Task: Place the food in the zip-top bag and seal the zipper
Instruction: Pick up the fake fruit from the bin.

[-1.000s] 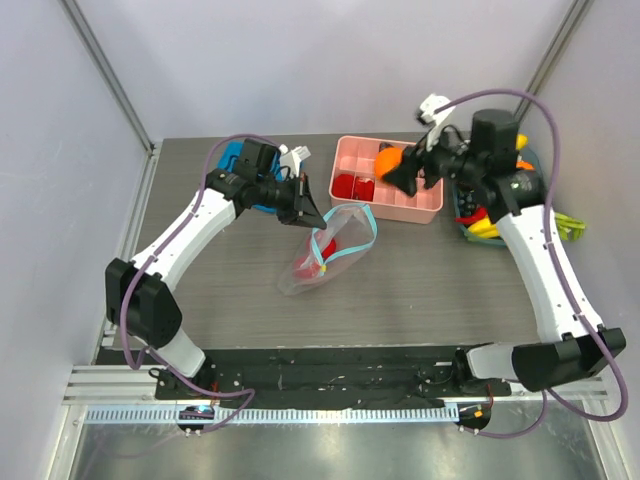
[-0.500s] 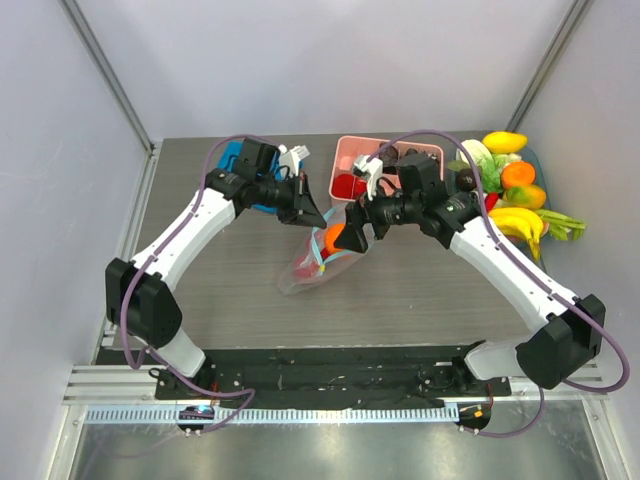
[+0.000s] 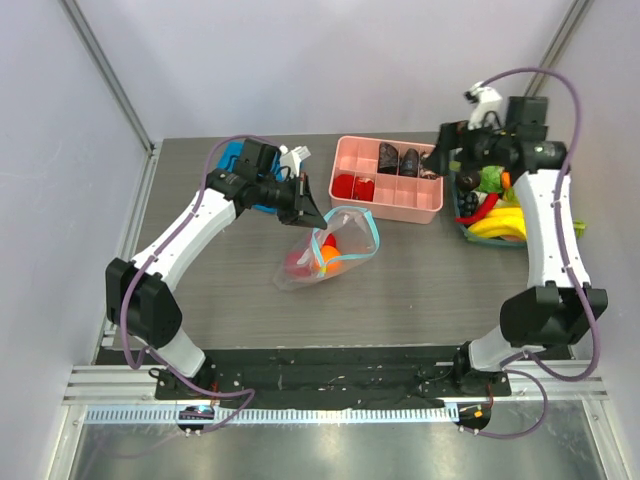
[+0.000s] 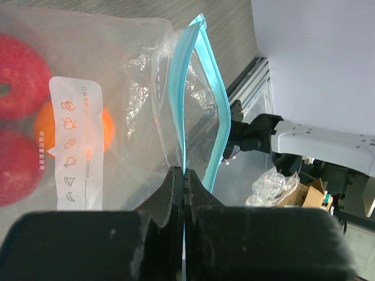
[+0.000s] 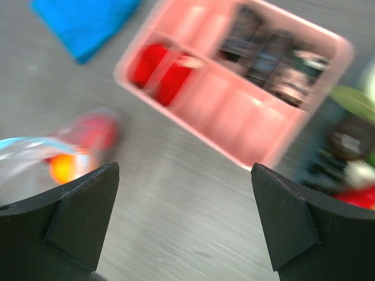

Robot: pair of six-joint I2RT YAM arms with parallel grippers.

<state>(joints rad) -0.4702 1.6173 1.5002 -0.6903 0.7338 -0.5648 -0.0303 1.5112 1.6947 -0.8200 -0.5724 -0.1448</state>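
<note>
The clear zip-top bag (image 3: 328, 248) lies mid-table with its mouth held up and open. My left gripper (image 3: 306, 211) (image 4: 184, 171) is shut on the teal zipper (image 4: 183, 105) at one edge of the mouth. Inside the bag lie two red round pieces (image 4: 19, 76) and an orange (image 3: 331, 256) (image 4: 103, 130), behind the white label (image 4: 75, 146). My right gripper (image 3: 441, 166) (image 5: 184, 175) hangs open and empty above the right end of the pink tray. More food (image 3: 492, 205), a banana bunch, a red pepper and greens, is heaped at the far right.
A pink divided tray (image 3: 420, 210) (image 5: 234, 99) at the back holds red pieces and dark items. A folded blue cloth (image 3: 236, 155) (image 5: 82, 23) lies at the back left under my left arm. Grey walls close in on both sides.
My right arm carried the orange to the bag mouth, let it drop inside, and swung back to the far right with its jaws opening wide. The left gripper kept its hold.
</note>
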